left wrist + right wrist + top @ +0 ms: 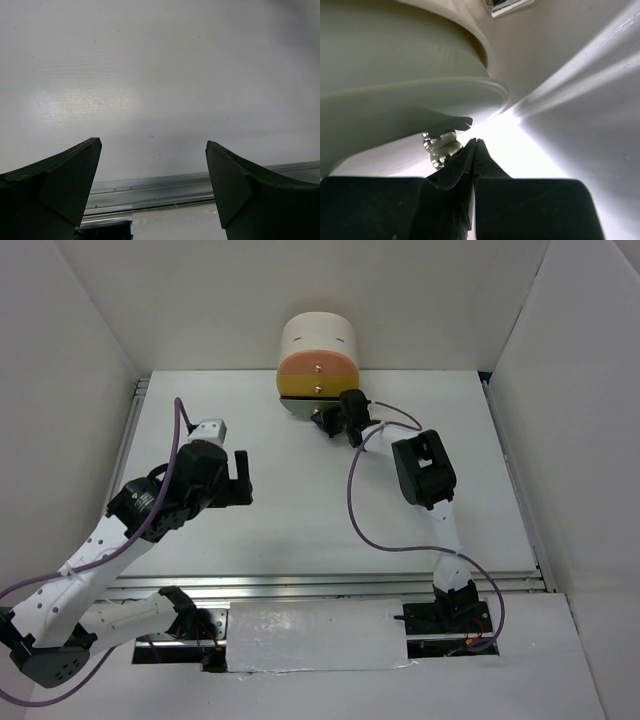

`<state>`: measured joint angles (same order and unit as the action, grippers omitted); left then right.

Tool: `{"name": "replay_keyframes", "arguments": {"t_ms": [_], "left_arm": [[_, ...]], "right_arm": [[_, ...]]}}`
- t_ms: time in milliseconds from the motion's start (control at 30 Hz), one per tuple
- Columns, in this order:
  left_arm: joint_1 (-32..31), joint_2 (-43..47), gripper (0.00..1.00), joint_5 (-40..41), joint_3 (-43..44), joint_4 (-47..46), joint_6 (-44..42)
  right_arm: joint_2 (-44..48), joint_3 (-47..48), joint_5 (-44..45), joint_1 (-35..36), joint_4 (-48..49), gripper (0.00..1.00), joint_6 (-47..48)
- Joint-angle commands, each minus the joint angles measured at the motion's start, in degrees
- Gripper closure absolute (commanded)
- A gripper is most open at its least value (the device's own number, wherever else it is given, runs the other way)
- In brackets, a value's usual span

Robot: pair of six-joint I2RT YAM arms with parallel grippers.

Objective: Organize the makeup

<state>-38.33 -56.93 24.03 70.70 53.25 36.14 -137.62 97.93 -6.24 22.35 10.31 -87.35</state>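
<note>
No makeup item shows in any view. The cream cylindrical organizer [320, 340] stands at the back middle of the table, with its orange [318, 363] and yellow [316, 386] drawer fronts facing me. My right gripper [330, 423] is at the foot of the organizer. In the right wrist view it [475, 143] is shut with nothing between the fingers. A shiny round drawer knob [441, 148] sits just outside the left finger, under the organizer's rim [420, 100]. My left gripper [240, 476] is open and empty over bare table at the left [154, 146].
White walls enclose the table [300, 530] on the left, back and right. A metal rail [160, 187] runs along the near edge. The right arm's purple cable [352, 490] loops over the middle of the table.
</note>
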Motion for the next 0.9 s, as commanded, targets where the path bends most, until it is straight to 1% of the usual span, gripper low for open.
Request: {"name": "replay_keyframes", "arguments": {"t_ms": [0, 200, 500, 700, 867], "left_arm": [[0.18, 0.06, 0.01, 0.84, -0.65, -1.93, -0.81], [0.18, 0.15, 0.00, 0.23, -1.35, -2.63, -0.46], [0.18, 0.41, 0.01, -0.13, -2.14, -3.16, -0.37], [0.18, 0.68, 0.01, -0.30, -2.05, -3.33, -0.19], [0.18, 1.64, 0.01, -0.21, -2.32, -2.72, -0.02]], "right_arm": [[0.51, 2.70, 0.44, -0.20, 5.51, 1.00, -0.45], [1.30, 1.83, 0.70, -1.60, 5.78, 1.00, 0.16], [1.83, 3.32, -0.17, -3.71, 5.25, 1.00, 2.54], [2.88, 0.95, 0.18, -3.98, 6.31, 1.00, 2.71], [4.81, -0.81, 0.70, -4.24, 6.13, 1.00, 4.81]]}}
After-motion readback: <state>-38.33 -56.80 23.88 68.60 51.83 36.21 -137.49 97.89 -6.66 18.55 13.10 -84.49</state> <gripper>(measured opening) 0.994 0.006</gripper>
